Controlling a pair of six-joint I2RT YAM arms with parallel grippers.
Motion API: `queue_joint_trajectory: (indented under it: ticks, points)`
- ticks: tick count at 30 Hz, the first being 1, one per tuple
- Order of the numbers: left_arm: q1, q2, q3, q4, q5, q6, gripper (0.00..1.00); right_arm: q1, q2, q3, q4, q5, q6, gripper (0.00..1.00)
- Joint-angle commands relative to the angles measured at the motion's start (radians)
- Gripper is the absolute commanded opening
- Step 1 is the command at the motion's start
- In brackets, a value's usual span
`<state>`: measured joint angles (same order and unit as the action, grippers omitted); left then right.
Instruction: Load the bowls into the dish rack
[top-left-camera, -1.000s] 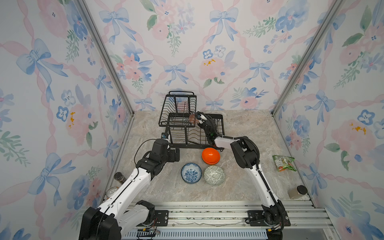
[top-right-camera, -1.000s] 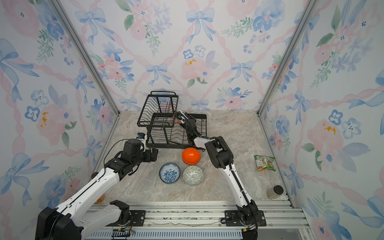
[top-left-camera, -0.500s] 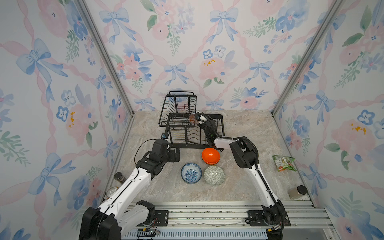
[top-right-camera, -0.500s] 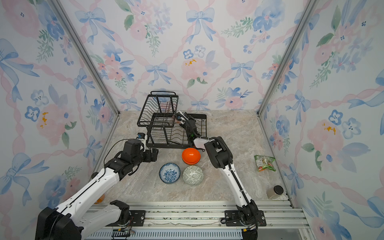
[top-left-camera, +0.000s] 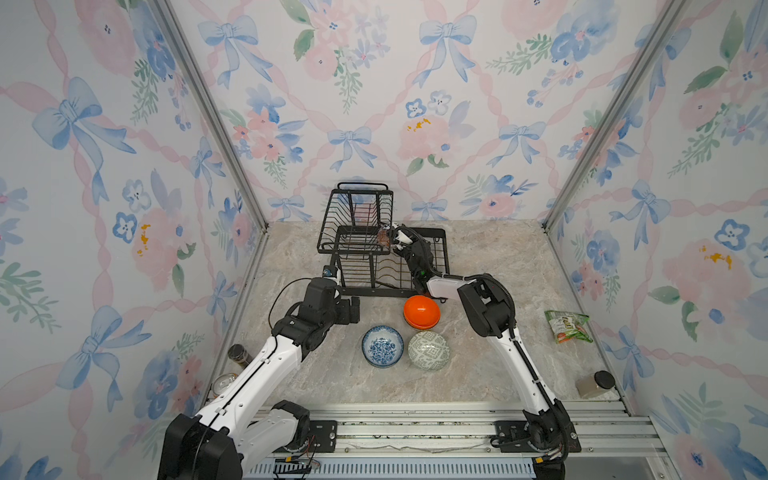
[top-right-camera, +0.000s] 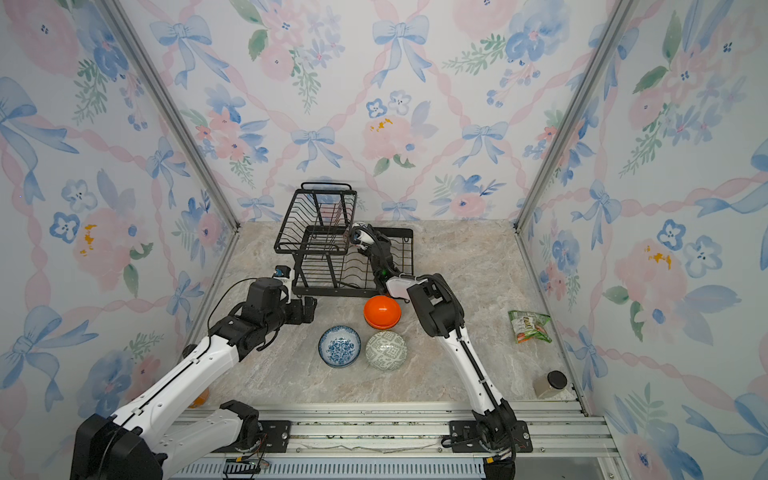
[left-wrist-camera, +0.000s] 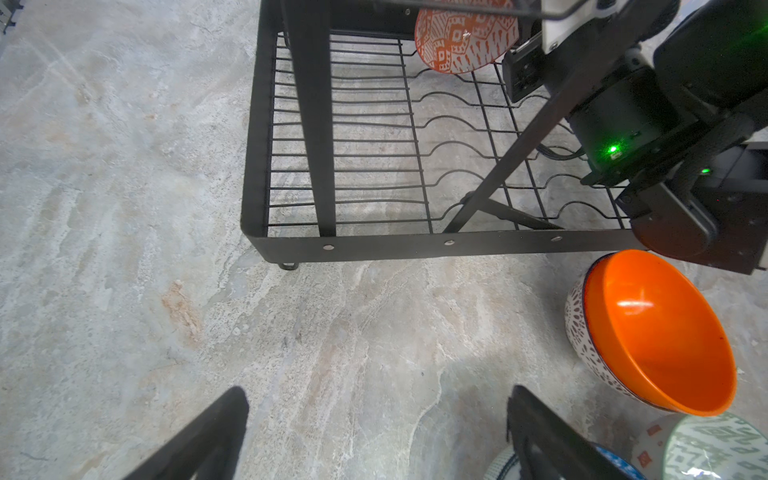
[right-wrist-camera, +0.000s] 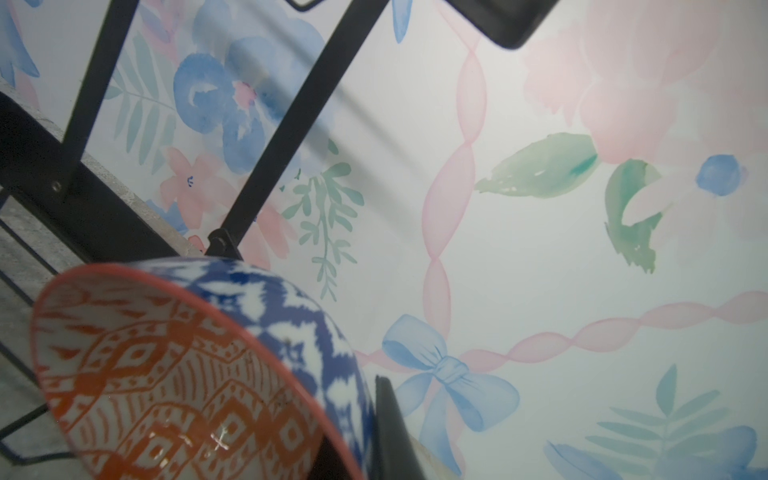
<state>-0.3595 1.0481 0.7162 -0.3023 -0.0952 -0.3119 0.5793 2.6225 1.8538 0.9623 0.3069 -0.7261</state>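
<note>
In both top views the dish rack (top-left-camera: 374, 293) (top-right-camera: 332, 291) is standing at 12 o'clock on the desk (top-left-camera: 498, 257). The right hand (top-left-camera: 392, 242) is gripping the red-and-white bowl (top-left-camera: 383, 237) over the low tray (top-left-camera: 436, 266), beside the raised basket (top-left-camera: 357, 216). The left hand (top-left-camera: 353, 309) is hanging wide open and empty at 7 o'clock of the rack. In the left wrist view the orange bowl (left-wrist-camera: 665, 332) is sitting in a patterned bowl on the desk near the rack's front edge. In the right wrist view the held bowl (right-wrist-camera: 166, 374) is tilting.

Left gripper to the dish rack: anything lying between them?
No, only bare tabletop lies between the left gripper and the dish rack, clearest in the left wrist view.
</note>
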Motion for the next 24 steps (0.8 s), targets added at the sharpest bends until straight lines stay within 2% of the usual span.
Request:
queue_joint_trajectory:
  ticks: [1,14,24]
  points:
    - [0.005,-0.003,-0.005,0.001,0.008,0.004,0.98,0.037,0.034,0.034,0.061,-0.032,-0.075,0.00]
    - [0.005,0.004,-0.005,0.002,0.008,0.004,0.98,0.037,0.049,0.052,0.118,0.005,-0.127,0.00]
    - [0.005,0.005,-0.005,0.001,0.009,0.005,0.98,0.030,0.061,0.060,0.024,-0.044,-0.139,0.00]
